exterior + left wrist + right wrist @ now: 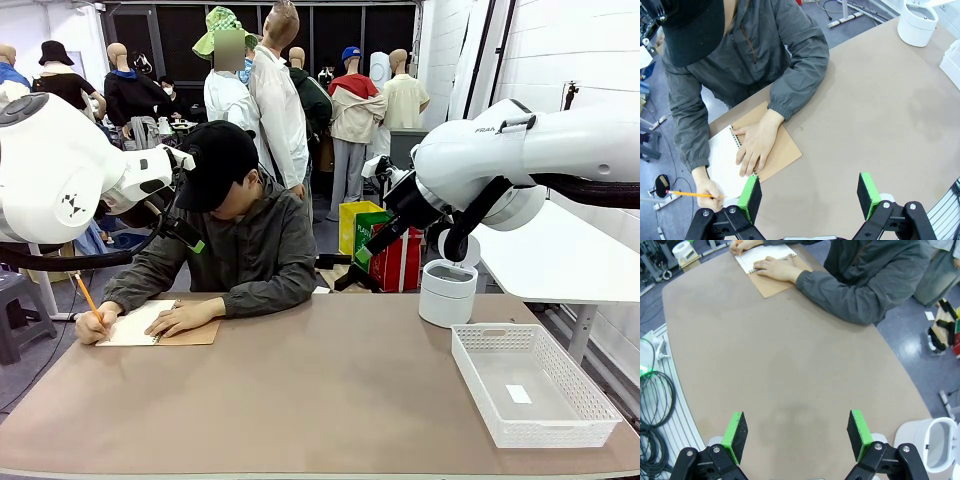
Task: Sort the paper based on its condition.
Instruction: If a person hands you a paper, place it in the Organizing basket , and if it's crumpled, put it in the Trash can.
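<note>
Robot's left hand point(809, 197): one, held above the left part of the desk point(320, 390). Its two green-padded fingers are spread wide with nothing between them.

Person point(245, 240): one, seated at the far left side of the desk and bent over it. One pencil point(85, 295), orange, is gripped in the person's writing hand point(95, 325). The person's other hand point(185, 318) lies flat.

Notepad point(195, 335): one, spiral-bound, with its brown backing flat on the desk.

Paper point(135, 325): one white sheet counted, the pad's top page, bound at the spiral. It lies under both of the person's hands.

Container point(447, 292): one, white and round, at the far right.

Basket point(530, 385): one, white mesh, at the near right, holding one small white slip point(518, 393).

Robot's right hand point(796, 435): one, above bare desk, fully spread and holding nothing.
</note>
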Robot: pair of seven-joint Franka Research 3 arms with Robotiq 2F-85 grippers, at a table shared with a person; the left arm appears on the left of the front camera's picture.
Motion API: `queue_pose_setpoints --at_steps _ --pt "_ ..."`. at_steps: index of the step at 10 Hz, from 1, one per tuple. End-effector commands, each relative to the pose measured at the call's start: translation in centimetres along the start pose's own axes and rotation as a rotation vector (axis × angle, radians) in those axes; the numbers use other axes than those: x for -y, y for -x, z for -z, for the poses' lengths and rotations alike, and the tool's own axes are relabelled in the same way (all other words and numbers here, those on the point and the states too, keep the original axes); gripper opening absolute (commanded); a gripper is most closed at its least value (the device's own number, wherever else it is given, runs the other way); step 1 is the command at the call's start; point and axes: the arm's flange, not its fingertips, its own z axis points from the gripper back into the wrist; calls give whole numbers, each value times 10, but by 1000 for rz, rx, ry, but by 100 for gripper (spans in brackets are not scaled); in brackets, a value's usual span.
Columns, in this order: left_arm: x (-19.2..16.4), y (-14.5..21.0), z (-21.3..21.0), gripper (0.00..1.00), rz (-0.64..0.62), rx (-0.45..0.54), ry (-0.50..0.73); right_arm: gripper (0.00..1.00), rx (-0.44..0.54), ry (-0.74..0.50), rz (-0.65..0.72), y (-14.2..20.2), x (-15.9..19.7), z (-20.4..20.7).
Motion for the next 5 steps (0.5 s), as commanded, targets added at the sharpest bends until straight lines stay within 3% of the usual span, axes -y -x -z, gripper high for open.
queue_pose_setpoints --at_steps 1,5 --pt "-1 0 -1 100 1 2 1 100 -1 4 7 0 0 0" --pt "-1 0 -1 100 1 2 1 100 -1 4 7 0 0 0"
